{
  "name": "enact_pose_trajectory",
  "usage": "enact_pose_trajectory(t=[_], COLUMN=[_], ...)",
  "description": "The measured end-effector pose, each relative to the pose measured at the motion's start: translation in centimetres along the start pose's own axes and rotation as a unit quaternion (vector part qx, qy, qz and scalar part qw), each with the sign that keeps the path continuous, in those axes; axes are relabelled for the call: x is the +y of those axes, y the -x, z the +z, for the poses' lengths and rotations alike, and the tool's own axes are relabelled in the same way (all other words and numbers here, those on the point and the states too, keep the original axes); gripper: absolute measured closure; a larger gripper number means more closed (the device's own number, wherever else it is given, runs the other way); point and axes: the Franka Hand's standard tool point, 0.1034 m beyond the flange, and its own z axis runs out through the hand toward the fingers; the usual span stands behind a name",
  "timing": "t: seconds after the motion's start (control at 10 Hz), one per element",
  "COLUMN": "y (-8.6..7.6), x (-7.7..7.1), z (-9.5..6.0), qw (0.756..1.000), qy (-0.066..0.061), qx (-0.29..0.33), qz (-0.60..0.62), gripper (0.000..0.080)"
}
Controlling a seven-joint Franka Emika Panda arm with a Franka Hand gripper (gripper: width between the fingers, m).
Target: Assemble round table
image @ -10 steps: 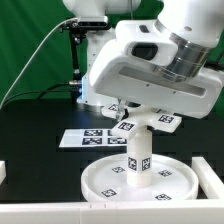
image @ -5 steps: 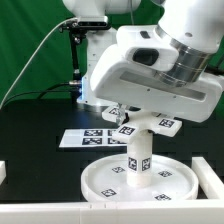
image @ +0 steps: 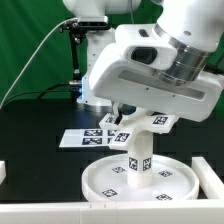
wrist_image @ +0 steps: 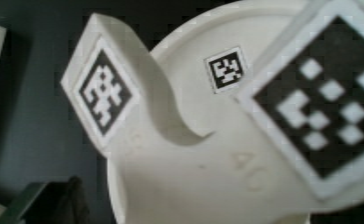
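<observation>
One change: the tool had opened wider at the cross piece (image: 140, 124) atop the cylinder (image: 135, 160).

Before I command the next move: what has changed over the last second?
The cross-shaped piece on top of the cylinder has turned a little, so its tags now face differently. The gripper seems to have let go: in the wrist view a finger stands clear of the piece. The cylinder, the round disc and the marker board stayed put, and the arm hardly shifted.
</observation>
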Motion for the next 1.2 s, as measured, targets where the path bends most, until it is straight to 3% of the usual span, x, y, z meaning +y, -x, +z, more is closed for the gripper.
enact_pose_trajectory(t=[0.3, 0.6, 0.8, 1.0, 1.2], y=[0.0, 0.2, 0.5, 1.1, 0.4], x=[-0.8, -0.8, -1.4, -1.5, -1.5], z=[-0.3, -1.6, -2.8, -3.5, -3.4], qw=[1.000, 1.000, 1.000, 0.996, 0.997], qy=[-0.001, -0.004, -0.017, -0.050, -0.045], qx=[0.001, 0.000, -0.003, -0.054, -0.039], qz=[-0.001, 0.003, 0.021, 0.047, 0.045], gripper=[0.0151, 0.0151, 0.0151, 0.0151, 0.0151])
